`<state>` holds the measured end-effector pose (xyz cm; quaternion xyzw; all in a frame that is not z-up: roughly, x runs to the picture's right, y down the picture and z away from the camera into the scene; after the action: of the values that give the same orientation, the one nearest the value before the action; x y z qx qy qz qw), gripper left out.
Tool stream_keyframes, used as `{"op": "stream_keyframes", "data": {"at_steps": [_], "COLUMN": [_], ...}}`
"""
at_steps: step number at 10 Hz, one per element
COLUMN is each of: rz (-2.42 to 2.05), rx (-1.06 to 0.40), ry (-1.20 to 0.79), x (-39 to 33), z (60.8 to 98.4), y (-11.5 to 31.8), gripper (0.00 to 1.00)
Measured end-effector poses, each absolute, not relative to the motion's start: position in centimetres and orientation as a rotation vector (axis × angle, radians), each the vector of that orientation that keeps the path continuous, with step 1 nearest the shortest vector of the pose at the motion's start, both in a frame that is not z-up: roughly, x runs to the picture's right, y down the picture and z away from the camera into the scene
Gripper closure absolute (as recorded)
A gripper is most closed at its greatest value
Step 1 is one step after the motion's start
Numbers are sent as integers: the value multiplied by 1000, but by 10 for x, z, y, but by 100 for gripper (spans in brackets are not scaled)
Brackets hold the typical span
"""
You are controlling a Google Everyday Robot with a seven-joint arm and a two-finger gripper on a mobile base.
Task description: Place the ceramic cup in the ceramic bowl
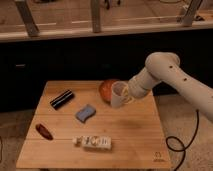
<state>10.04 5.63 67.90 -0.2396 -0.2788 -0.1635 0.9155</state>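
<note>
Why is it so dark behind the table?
In the camera view, the light falls on the wooden table, so it looks bright; the dark wall behind it sits in shadow under the ledge. The gripper, holding the ceramic cup by the ceramic bowl, is lit too.

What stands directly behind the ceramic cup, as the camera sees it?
The ceramic bowl; its right part is hidden by the ceramic cup. The gripper holds the ceramic cup from the right.

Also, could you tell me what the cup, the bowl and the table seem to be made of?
The ceramic cup, beside the gripper: likely ceramic, smooth off-white. The ceramic bowl: probably glazed ceramic, orange-red sheen. The table: wood, visible light planks.
</note>
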Motion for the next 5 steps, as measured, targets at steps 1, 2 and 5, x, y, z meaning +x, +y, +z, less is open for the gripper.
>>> {"op": "stream_keyframes", "data": {"at_steps": [1,2,5], "rz": [-335,-339,-345], "rx": [-486,-480,-469], "ry": [-576,-580,-581], "x": [101,98,92], "z": [676,676,681], "y": [55,52,47], "gripper": [100,100,100]}}
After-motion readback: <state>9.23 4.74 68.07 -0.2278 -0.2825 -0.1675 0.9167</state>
